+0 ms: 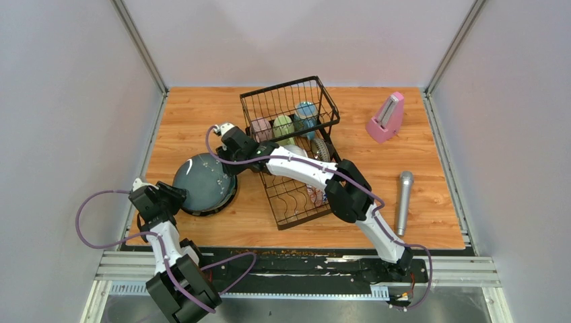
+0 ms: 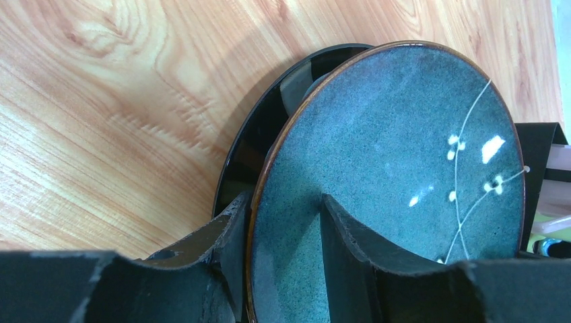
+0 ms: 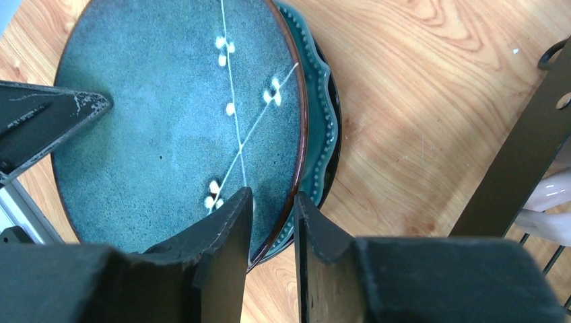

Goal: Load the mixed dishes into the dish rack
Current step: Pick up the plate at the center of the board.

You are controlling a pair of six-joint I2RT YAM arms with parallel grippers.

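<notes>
A dark blue-grey speckled plate with a white twig pattern tops a stack left of the dish rack. In the left wrist view this plate tilts up off a black plate. My left gripper is open around its left rim, one finger under and one on its face. My right gripper straddles the opposite rim of the plate, jaws slightly apart, with wood showing between the rim and the outer finger. A green scalloped dish lies underneath.
The rack's basket holds a pink mug, a pale-green mug and a blue mug; bowls stand in the tray slots. A pink metronome and a silver microphone sit on the right. My right arm stretches across the rack.
</notes>
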